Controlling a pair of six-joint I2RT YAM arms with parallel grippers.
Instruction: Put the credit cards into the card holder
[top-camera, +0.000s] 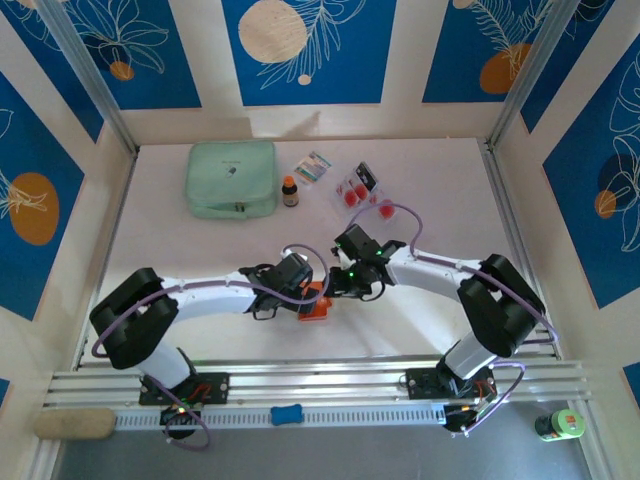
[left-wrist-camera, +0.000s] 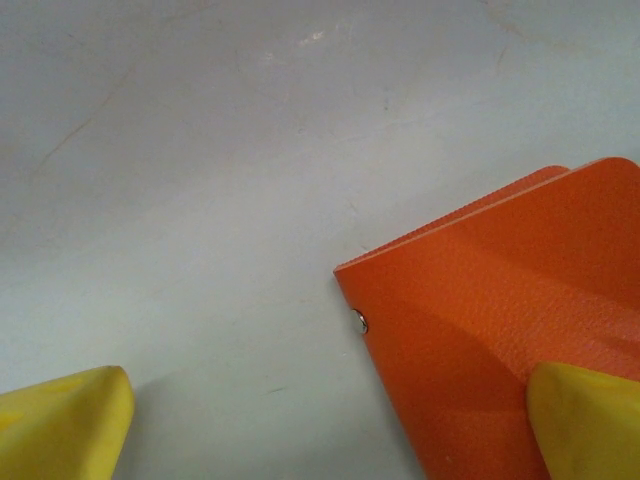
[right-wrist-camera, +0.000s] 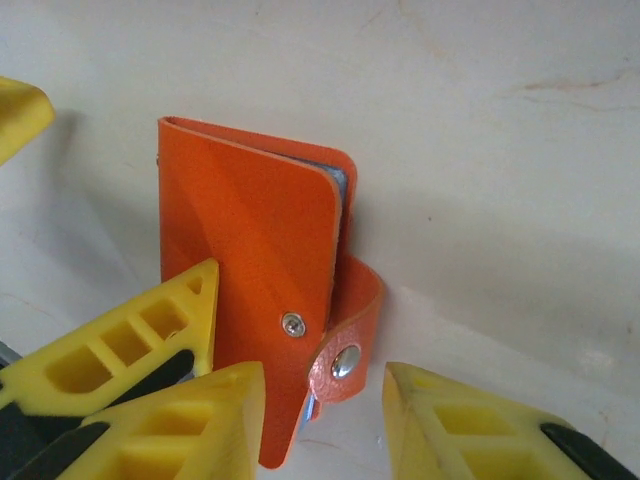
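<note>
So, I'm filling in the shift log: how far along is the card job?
Done: the snap strap on the card holder hangs undone. In hand: both grippers are at it, right gripper closing around the strap, left gripper open at the cover; neither grips. Left: the credit cards lie on the table far from the holder, not yet loaded.

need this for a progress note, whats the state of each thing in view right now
card holder: cover folded shut, snap strap undone
credit cards: lying loose on the table
left gripper: open
right gripper: closing around the snap strap
green pouch: closed
small bottle: upright, capped
</note>
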